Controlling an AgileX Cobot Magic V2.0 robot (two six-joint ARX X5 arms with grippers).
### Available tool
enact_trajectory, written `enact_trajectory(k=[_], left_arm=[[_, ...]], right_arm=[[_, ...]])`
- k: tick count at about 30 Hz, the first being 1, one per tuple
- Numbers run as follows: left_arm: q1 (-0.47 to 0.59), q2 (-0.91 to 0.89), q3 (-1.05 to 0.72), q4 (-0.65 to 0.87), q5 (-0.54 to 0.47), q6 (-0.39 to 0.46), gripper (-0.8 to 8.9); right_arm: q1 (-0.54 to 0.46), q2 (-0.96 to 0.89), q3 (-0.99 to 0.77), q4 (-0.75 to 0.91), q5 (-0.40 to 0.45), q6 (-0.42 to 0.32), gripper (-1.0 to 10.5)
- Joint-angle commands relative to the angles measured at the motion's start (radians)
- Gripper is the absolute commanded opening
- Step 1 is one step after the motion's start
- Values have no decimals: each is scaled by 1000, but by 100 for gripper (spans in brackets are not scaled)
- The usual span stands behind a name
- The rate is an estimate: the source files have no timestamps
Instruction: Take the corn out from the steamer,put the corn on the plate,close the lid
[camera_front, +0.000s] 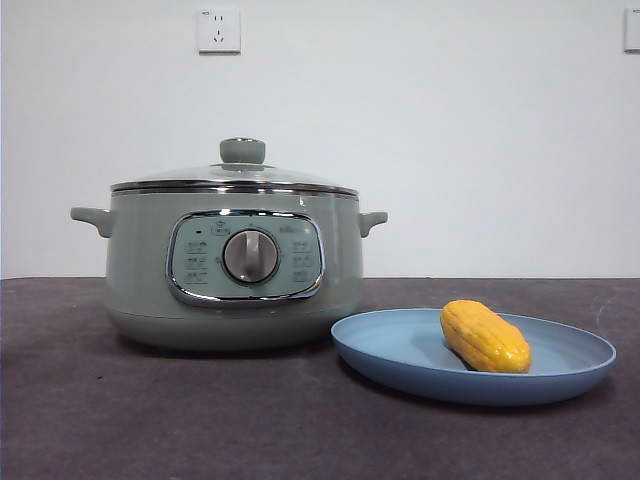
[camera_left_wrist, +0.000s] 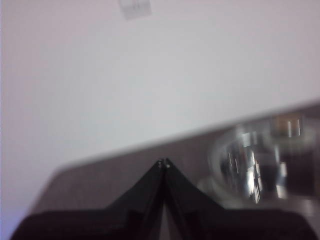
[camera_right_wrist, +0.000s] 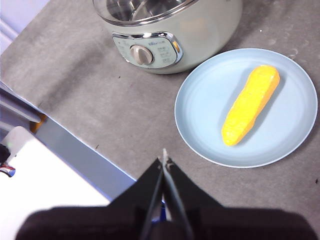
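The sage-green steamer (camera_front: 235, 265) stands left of centre with its glass lid (camera_front: 238, 175) resting closed on it. The yellow-orange corn (camera_front: 484, 336) lies on the light-blue plate (camera_front: 400, 345) to the steamer's right. In the right wrist view the corn (camera_right_wrist: 251, 104) lies on the plate (camera_right_wrist: 200, 110) beside the steamer (camera_right_wrist: 200, 30). My right gripper (camera_right_wrist: 164, 161) is shut and empty, high above the table's front edge. My left gripper (camera_left_wrist: 164, 162) is shut and empty, raised off to the side of the blurred lid (camera_left_wrist: 260, 165). Neither gripper shows in the front view.
A dark grey mat (camera_front: 200, 410) covers the table. A white wall with a socket (camera_front: 219, 30) stands behind. In the right wrist view the table's front edge (camera_right_wrist: 75, 145) and a white base (camera_right_wrist: 45, 180) lie below the gripper.
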Motion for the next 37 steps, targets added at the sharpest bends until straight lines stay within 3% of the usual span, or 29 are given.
enact_trajectory(k=[1,10,13,37], left_arm=[[11,-74,-113,16,0,-55,-4],[11,-213,-342,-2,-17,-185,-4],[11,-246,-346,-106,-17,-201,-4],[11,-275,-346,-140,-11,-206,-4]], right_arm=[[2,0,-5,3,3,-4,1],[2,0,-5,3,3,-4,1],[2,0,-5,3,3,-4,1],[2,0,-5,3,3,-4,1]])
